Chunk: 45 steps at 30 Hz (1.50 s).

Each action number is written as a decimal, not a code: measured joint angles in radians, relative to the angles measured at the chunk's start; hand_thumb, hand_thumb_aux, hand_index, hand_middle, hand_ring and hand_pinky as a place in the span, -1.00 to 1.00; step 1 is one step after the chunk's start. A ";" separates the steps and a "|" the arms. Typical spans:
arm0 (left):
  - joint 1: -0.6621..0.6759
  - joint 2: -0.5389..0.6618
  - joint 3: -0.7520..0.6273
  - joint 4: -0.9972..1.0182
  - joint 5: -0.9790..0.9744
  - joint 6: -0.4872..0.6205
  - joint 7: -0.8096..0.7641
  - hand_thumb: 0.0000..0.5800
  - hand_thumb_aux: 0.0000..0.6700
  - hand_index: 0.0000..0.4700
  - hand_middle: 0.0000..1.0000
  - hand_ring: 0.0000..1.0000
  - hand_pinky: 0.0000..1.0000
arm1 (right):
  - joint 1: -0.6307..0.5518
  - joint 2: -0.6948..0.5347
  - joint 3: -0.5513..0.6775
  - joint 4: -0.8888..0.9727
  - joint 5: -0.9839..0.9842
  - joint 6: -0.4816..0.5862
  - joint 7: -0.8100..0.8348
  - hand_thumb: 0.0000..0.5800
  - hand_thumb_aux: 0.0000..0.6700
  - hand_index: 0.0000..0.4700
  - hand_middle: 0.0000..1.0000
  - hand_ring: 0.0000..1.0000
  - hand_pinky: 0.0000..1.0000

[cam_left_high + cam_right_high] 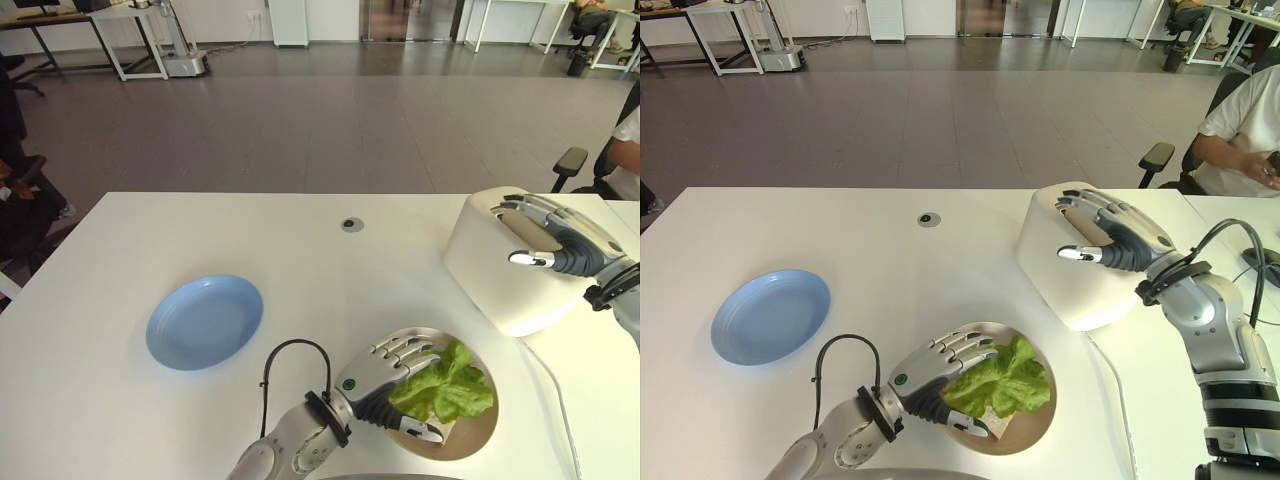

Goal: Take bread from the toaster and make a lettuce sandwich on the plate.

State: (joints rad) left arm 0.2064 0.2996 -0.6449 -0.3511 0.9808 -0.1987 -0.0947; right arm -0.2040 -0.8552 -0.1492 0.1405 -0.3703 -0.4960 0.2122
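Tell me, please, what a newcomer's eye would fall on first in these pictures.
First, the green lettuce in the tan dish at the table's near edge, with the left hand open over it. Next, the right hand lying over the white toaster on the right, where bread shows in the slot. The blue plate on the left is bare.

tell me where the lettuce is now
The lettuce sits in the tan bowl, right of the blue plate and in front of the toaster, with the left hand open over it.
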 measured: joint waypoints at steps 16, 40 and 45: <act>0.074 0.008 0.307 -0.087 -0.451 -0.130 0.108 -1.00 -1.00 -1.00 -1.00 -1.00 -1.00 | 0.152 -0.088 -0.081 0.011 -0.072 0.116 -0.005 0.87 0.50 0.50 -1.00 -1.00 -1.00; 0.118 -0.006 0.380 -0.087 -0.424 -0.193 0.129 -1.00 -1.00 -1.00 -1.00 -1.00 -1.00 | -0.108 -0.016 -0.363 -0.081 0.870 0.682 0.435 1.00 1.00 1.00 -1.00 -1.00 -1.00; 0.134 -0.004 0.411 -0.146 -0.405 -0.226 0.140 -1.00 -1.00 -1.00 -1.00 -1.00 -1.00 | -0.041 -0.041 -0.377 -0.219 1.079 0.858 0.642 1.00 1.00 1.00 -1.00 -1.00 -1.00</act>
State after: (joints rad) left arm 0.3408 0.2951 -0.2338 -0.4967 0.5755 -0.4242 0.0449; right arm -0.2450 -0.8960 -0.5266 -0.0788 0.7087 0.3616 0.8544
